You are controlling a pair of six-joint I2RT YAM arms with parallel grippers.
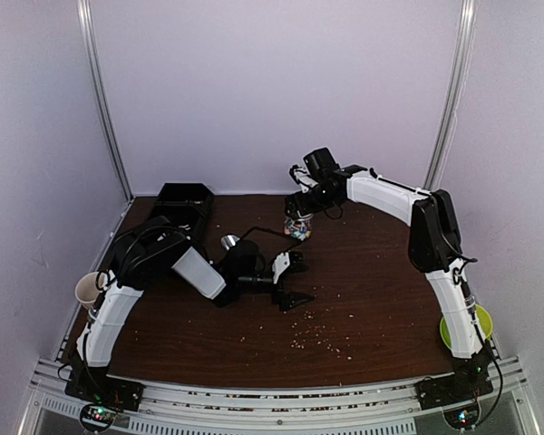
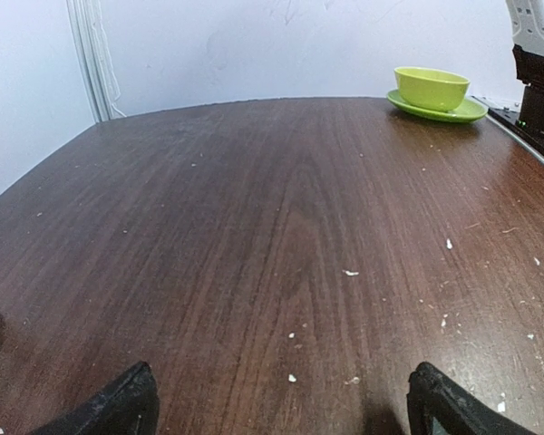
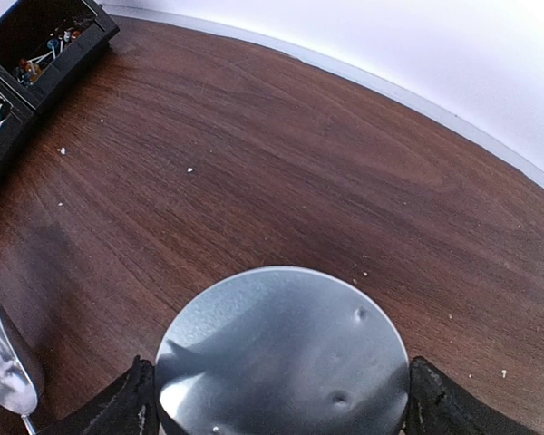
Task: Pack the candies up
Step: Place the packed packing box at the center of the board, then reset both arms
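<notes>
Your right gripper [image 3: 281,401] opens over the silver lid [image 3: 281,340] — your left gripper [image 2: 281,408] gapes wide above the table [image 2: 254,208].

The candies [image 1: 296,230] are too small to distinguish; the silver lid [image 3: 281,358] is cropped.
</notes>
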